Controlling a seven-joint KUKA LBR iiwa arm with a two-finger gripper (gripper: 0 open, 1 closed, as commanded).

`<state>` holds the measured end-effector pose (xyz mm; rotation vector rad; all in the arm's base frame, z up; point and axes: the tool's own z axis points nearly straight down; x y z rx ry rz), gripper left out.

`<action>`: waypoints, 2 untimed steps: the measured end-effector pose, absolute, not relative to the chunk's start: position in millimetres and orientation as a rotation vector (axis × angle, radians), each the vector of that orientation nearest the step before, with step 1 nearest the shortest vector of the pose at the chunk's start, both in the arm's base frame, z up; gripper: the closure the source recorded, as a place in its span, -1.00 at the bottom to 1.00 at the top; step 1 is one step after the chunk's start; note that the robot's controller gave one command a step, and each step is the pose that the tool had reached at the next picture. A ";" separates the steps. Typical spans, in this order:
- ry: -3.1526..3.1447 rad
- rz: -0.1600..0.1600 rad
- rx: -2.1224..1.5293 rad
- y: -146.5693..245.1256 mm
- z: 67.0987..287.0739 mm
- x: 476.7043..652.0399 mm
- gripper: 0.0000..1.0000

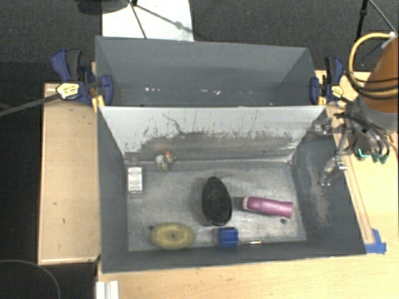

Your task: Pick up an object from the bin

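Approach step, by the look of it, with no lift made yet. Finds the claw (328,173) over the right sloping wall of the grey bin (206,129), up above the floor and well apart from every loose thing. Cannot tell the claw's opening; sees nothing in its grip.

Counts six things spread over the bin floor, not heaped. Nearest to the claw: a pink tube (268,205), lying on its side right of centre. Just left of that, close beside it, a black oval brush-like thing (216,201). Near the front edge, a small blue block (228,237) and a yellowish ring (172,235). Over by the left wall, a small white block (134,180); at the foot of the back slope, a small crumpled metallic bit (164,161).

Calls next for a move left and down, off the slope and onto the floor — most likely towards the pink tube, as the closest thing and clear on its right side. Needs a grip across the tube's narrow width rather than along it, and enough room from the black oval to avoid nudging it.
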<state>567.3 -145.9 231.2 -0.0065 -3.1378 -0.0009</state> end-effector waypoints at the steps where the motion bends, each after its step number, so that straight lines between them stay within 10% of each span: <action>1: -3.116 -0.003 -0.388 -64.4 68.7 513.5 -1.00; 2: -3.066 -0.002 -0.706 -28.3 100.7 505.3 -1.00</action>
